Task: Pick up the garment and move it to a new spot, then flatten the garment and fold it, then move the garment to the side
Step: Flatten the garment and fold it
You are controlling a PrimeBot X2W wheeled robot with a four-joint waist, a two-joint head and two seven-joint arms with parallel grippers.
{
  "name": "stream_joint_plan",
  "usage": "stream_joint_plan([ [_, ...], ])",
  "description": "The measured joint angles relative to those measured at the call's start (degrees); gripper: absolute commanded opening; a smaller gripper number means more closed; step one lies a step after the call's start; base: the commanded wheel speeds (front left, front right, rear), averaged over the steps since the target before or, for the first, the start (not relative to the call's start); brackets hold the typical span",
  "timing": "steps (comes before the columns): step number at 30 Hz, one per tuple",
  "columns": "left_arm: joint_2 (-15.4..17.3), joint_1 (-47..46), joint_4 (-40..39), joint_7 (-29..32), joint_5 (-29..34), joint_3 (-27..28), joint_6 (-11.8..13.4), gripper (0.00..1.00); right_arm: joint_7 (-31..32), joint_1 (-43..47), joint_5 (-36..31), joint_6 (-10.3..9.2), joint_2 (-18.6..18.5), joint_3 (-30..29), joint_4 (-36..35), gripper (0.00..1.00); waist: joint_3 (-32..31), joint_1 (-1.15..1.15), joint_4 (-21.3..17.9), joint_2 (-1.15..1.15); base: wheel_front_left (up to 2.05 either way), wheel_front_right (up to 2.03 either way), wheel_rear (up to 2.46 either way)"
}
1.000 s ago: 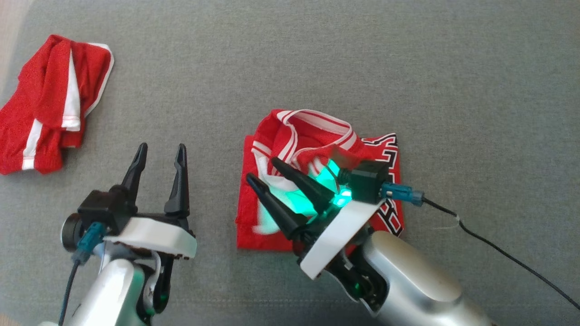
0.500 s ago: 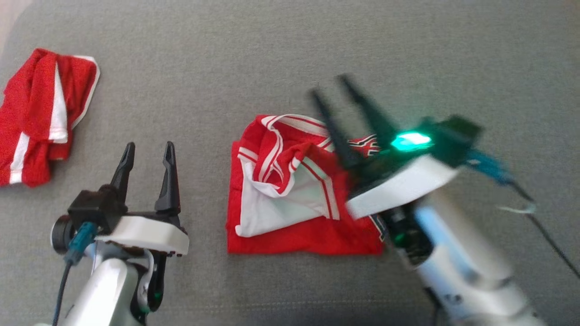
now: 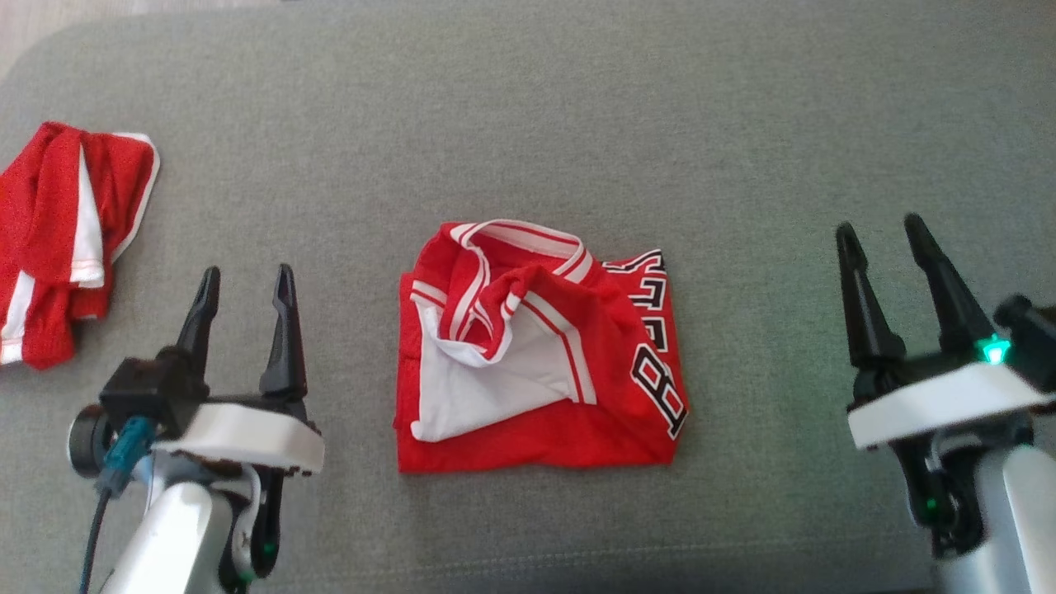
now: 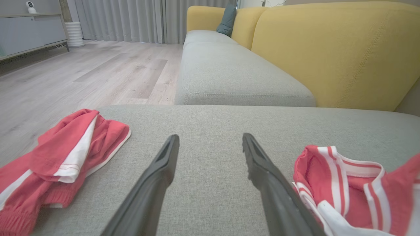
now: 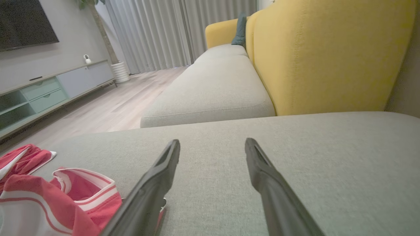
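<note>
your garment (image 3: pixel 536 363) lies loosely folded in the middle of the grey cushion (image 3: pixel 577 124), between the left gripper (image 3: pixel 247 272) and right gripper (image 3: pixel 877 227), both with jaws spread and empty. its top layer is bunched, so pinching a single edge could spill the fold open, and dragging it left could land it on the other red garment (image 3: pixel 58 239).

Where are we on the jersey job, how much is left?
Done: the red jersey lies folded into a rough square on the grey cushion, though its collar bunches on top. In hand: nothing; the left pincer and right pincer hang open on either side of it. Left: moving it aside, perhaps toward the other red garment.
</note>
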Motion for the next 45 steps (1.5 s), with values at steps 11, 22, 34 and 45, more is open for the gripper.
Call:
stream_joint_plan([
  [11,0.7,2.0,-0.1,0.5,-0.4,-0.3,0.0,1.0,3.9,5.7,-1.2,-0.01,2.0,-1.3,-5.6,1.0,-2.7,0.0,-0.6,0.0,0.0,0.0,0.0],
  [22,1.4,3.1,-1.0,1.2,-0.4,-1.3,0.5,1.0,4.8,5.7,-1.4,-0.01,2.8,-1.3,-6.0,1.0,-3.0,0.0,-0.5,0.0,0.0,0.0,0.0],
  [34,1.6,2.9,-0.9,1.1,-0.4,-1.4,0.5,1.0,4.9,5.6,-1.4,0.0,2.8,-1.2,-4.3,1.0,-2.4,0.0,-0.2,0.0,0.0,0.0,0.0],
  [45,1.5,0.5,-0.8,0.6,-0.4,-1.6,0.5,1.0,5.0,-3.0,1.7,-0.01,3.8,8.8,8.3,0.0,0.0,0.0,1.3,0.0,0.0,0.0,0.0],
])
